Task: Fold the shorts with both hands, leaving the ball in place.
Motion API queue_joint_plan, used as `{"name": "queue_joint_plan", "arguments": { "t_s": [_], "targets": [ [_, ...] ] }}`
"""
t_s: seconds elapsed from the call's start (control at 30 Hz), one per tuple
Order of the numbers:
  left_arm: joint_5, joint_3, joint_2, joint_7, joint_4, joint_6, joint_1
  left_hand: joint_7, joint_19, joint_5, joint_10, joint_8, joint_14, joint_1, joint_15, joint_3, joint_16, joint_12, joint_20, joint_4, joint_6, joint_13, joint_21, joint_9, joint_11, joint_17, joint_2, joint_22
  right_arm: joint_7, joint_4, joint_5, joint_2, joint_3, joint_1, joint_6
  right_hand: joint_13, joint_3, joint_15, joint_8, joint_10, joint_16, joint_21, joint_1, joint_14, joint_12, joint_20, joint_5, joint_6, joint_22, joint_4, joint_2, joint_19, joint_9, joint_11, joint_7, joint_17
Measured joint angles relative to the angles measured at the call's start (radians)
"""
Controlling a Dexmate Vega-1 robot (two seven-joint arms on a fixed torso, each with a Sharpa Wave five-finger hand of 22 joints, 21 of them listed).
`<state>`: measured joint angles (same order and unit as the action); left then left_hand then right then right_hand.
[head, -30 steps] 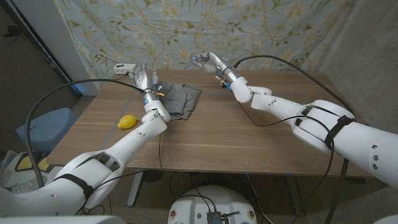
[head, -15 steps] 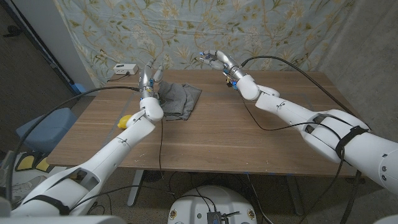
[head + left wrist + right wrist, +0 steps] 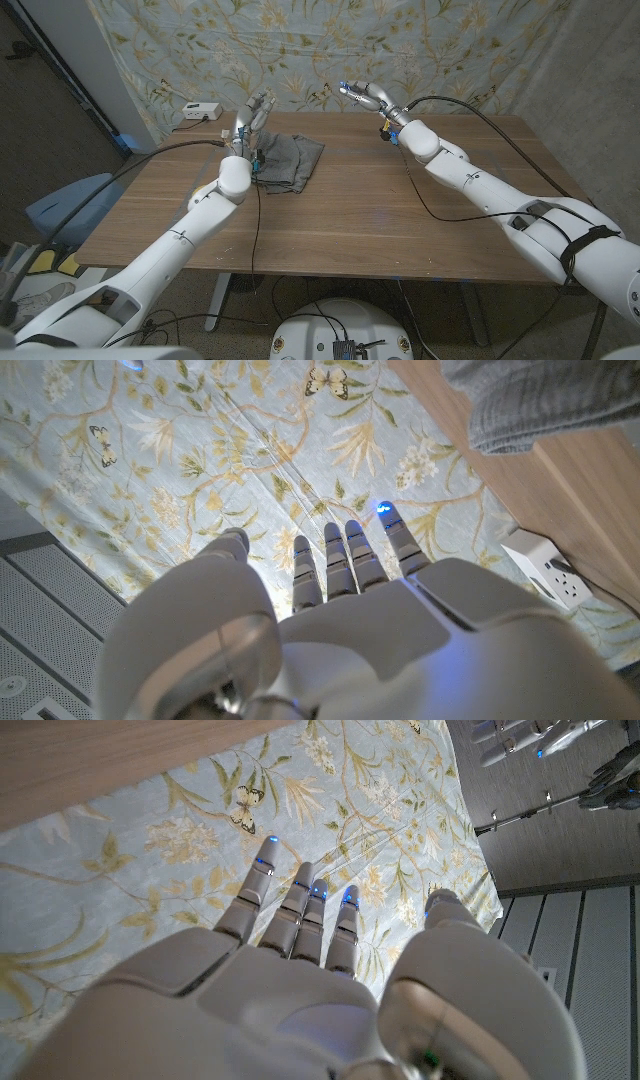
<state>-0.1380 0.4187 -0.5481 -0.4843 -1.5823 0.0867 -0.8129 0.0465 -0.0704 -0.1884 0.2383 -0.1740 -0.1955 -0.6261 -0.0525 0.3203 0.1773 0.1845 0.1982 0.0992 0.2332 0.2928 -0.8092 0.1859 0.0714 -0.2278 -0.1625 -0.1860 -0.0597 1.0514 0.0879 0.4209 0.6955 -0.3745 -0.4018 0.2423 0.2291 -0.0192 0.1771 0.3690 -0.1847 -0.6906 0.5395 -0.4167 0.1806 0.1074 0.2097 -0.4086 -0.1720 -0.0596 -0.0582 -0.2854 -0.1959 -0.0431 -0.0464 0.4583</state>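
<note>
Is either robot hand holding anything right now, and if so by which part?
Nothing is held. The left hand and right hand are both raised with fingers extended, off the grey shorts.

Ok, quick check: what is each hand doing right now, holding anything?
Left hand: open, fingers extended, holding nothing, raised by the gray shorts.
Right hand: open, fingers apart, holding nothing, raised near the table's far edge.

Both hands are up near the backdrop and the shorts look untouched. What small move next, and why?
Probably lower the left hand onto the grey shorts just beside it; both it and the right hand are raised, open and holding nothing.
</note>
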Motion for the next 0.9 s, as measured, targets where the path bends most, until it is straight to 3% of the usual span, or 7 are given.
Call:
{"name": "queue_joint_plan", "arguments": {
  "t_s": [0.5,0.6,0.9],
  "targets": [
    [-0.174,-0.03,-0.008,0.187,0.003,0.11,-0.034,0.001,-0.007,0.008,-0.016,0.0,0.014,0.033,-0.006,-0.009,0.0,0.0,0.0,0.016,-0.012,-0.012,0.008,0.0,0.002,0.01,0.001,0.0,0.06,0.203,0.186,0.09,-0.141,-0.159,0.116,-0.001,-0.008,0.012,0.004,-0.001,0.0,0.014,-0.027,0.012,0.006,0.005,0.0,-0.002,0.0,-0.008,0.003,0.005,0.001,-0.009,0.013,-0.012],
    [-0.197,-0.034,-0.008,0.212,0.006,0.122,-0.039,0.001,-0.007,0.008,-0.016,0.0,0.019,0.043,-0.001,-0.009,0.0,0.0,0.0,0.016,-0.012,-0.014,0.014,0.0,0.002,0.01,0.0,0.0,0.061,0.235,0.234,0.106,-0.171,-0.193,0.135,-0.001,-0.011,0.013,0.008,0.002,-0.004,0.014,-0.031,0.011,0.008,0.006,-0.007,-0.004,0.0,-0.011,0.004,0.005,0.001,-0.021,0.015,-0.013],
    [-0.272,-0.044,-0.02,0.287,0.012,0.137,-0.051,-0.002,-0.016,0.008,-0.023,0.0,0.024,0.056,-0.006,-0.008,0.004,0.0,-0.001,0.023,-0.016,-0.019,0.019,0.0,0.008,0.014,0.001,0.0,0.006,0.326,0.314,0.147,-0.257,-0.298,0.174,-0.006,-0.012,0.028,0.016,0.021,-0.013,0.018,-0.042,-0.005,0.016,0.009,-0.007,-0.022,0.0,-0.012,0.003,0.001,0.001,-0.041,0.032,-0.023]
  ]
}}
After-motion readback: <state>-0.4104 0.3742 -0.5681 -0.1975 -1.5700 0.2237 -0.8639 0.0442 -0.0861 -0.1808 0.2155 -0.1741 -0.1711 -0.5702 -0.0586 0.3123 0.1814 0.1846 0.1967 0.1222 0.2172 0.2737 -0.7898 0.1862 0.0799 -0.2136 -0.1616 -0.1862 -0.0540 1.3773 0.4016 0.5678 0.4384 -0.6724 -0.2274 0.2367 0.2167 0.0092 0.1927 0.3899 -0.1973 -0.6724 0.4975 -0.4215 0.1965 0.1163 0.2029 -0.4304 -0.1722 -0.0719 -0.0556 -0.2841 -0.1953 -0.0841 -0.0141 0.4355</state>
